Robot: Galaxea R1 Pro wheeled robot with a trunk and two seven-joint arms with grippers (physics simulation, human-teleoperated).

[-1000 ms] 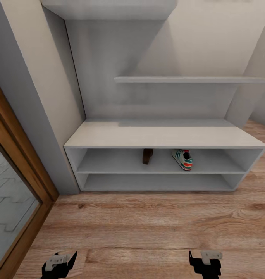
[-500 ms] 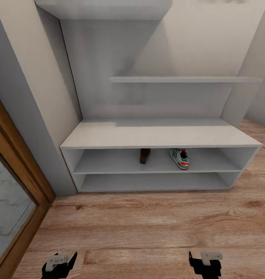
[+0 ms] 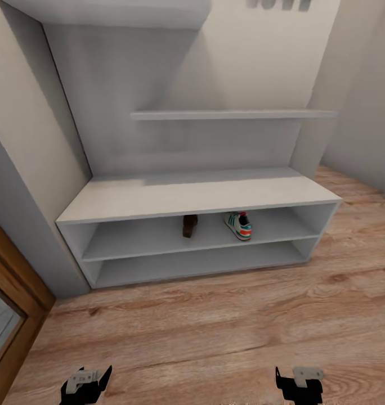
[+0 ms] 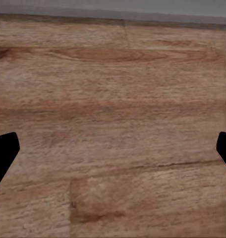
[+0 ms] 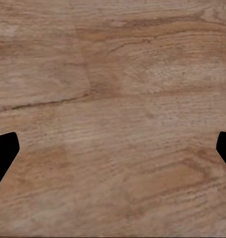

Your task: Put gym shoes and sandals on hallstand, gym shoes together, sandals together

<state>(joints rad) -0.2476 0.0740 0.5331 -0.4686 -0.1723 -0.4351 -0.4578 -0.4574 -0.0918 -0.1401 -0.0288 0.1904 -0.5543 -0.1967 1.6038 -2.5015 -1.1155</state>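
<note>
**One sneaker and one sandal on the rack's upper shelf level**

The head view takes in the light grey hallstand with its long low bench [image 3: 198, 194] and the two open shelf levels under it. On the upper level sits a white low-top gym shoe with green stripes and a red-orange heel patch [image 3: 238, 224]; its long axis runs front to back, heel toward the robot and toe toward the rear wall, angled a little left. Near it on its left, but apart, is a flat brown leather sandal [image 3: 189, 225], half shadowed under the bench, so its heading is hard to make out.

Low in the head view the left gripper [image 3: 85, 383] and right gripper [image 3: 298, 382] are cut off by the frame. The wrist views show more: each pair of black fingertips [image 4: 4, 153] [image 5: 4, 153] stands spread wide with nothing between them, over the light brown wood-grain plank floor [image 3: 215, 337].
</note>
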